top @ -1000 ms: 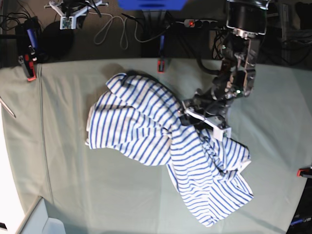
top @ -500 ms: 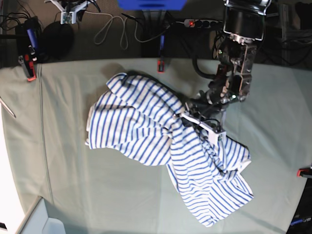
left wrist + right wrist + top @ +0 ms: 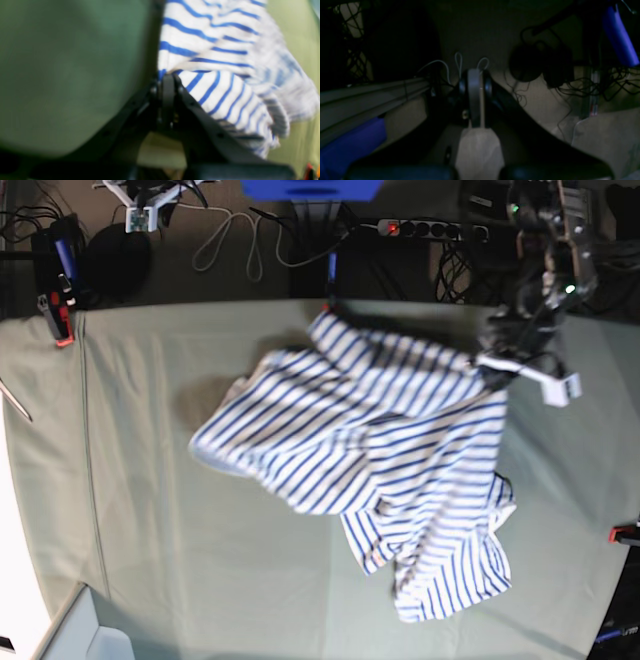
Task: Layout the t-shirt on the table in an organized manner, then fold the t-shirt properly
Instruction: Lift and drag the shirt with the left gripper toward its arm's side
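On the pale grey-green cloth desk [image 3: 130, 480], the left fingers [image 3: 500, 365], clamped on the blue-striped white t-shirt [image 3: 400, 450], have hauled it up and spread it wider; right fingers [image 3: 475, 75] are pressed together, empty.

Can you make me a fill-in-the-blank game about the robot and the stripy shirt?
1. The t-shirt has thin stripes colored ____.
2. The left gripper is shut on the ____.
3. The table is covered in grey-green ____.
4. The right gripper holds ____.

Missing words: blue; t-shirt; cloth; nothing
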You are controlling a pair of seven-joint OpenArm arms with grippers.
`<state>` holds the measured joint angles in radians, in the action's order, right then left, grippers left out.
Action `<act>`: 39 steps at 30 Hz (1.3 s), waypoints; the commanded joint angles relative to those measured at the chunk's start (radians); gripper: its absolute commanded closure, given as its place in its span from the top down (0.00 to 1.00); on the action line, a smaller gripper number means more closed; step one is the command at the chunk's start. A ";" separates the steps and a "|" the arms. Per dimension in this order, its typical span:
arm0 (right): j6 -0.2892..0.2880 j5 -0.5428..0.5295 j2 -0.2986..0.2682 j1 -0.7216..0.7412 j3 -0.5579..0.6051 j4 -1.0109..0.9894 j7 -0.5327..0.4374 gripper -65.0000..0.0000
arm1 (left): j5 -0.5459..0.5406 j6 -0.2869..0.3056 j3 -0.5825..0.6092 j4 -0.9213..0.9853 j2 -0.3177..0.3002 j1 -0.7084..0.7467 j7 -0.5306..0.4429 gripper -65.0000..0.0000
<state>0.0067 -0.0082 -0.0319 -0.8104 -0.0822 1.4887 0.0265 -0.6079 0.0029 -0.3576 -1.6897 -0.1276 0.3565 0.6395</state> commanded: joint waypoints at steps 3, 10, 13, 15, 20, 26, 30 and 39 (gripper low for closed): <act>-0.012 0.001 -0.015 -0.005 -0.003 0.022 -0.024 0.00 | -0.007 0.004 -0.099 -0.034 -0.007 0.017 -0.016 0.00; -0.012 0.001 -0.033 -0.005 -0.003 0.117 -0.023 0.00 | -0.007 0.062 -0.275 -0.028 -0.011 -0.014 -0.008 0.00; -0.012 0.001 -0.033 -0.005 -0.003 0.149 -0.023 0.00 | 0.001 0.128 -0.346 -0.028 -0.010 -0.038 -0.005 0.00; -0.012 0.001 -0.033 -0.005 -0.001 0.168 -0.023 0.00 | 0.004 0.136 -0.377 -0.026 -0.010 -0.047 -0.005 0.00; -0.014 0.001 -0.029 -0.005 0.011 0.218 -0.023 0.01 | 0.004 0.142 -0.423 0.047 -0.014 -0.083 -0.005 0.00; -0.014 0.001 -0.032 0.010 0.100 0.326 -0.023 0.22 | 0.004 0.142 -0.473 0.150 -0.033 -0.144 -0.005 0.00; -0.014 0.001 -0.032 0.029 0.140 0.352 -0.023 0.30 | -0.002 0.142 -0.472 0.179 -0.077 -0.184 -0.005 0.00; -0.014 0.001 -0.032 0.050 0.198 0.347 0.046 0.31 | 0.006 0.136 -0.456 0.322 -0.192 -0.423 -0.005 0.00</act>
<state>0.0040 -0.0082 -0.0624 -0.7536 0.1146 1.8214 0.0994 -0.5922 0.1329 -0.8146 -1.3495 -0.2993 -0.0486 0.6590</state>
